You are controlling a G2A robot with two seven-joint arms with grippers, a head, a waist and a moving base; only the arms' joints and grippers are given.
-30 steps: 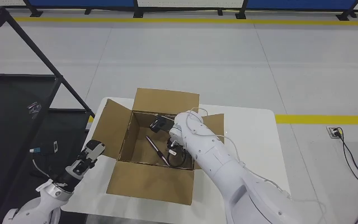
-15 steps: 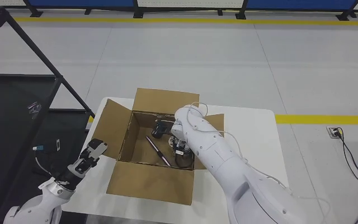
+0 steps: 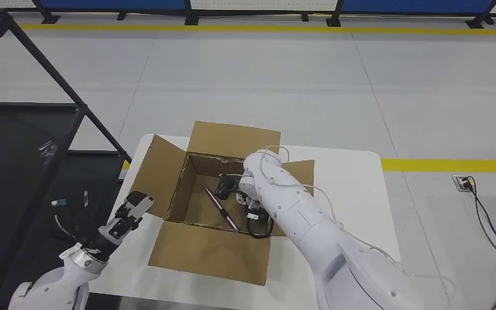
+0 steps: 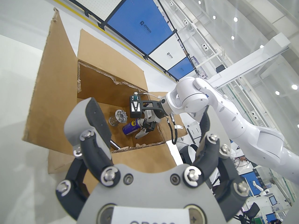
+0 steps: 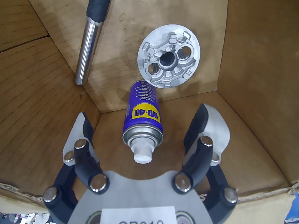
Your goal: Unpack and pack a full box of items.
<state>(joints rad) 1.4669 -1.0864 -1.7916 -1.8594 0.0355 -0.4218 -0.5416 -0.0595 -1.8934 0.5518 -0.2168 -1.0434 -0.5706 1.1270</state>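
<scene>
Open brown cardboard box (image 3: 209,252) on white table (image 3: 349,178), flaps folded out, inner edges torn. On right part of box floor: blue-and-yellow spray can (image 5: 143,117) standing upright, white nozzle toward right gripper (image 5: 143,113). Fingers spread either side of can, clear of it. Just beyond: cast metal disc (image 5: 168,55) and chrome rod (image 5: 90,38) with black sleeve, far end cut off. Left gripper (image 3: 136,204) spread, left of box. From above, can hidden under right arm.

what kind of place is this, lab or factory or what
Probably a robotics test hall: grey floor with a yellow line, blue partition panels under a high ceiling, and a white table bearing a cardboard box with a spray can inside.
</scene>
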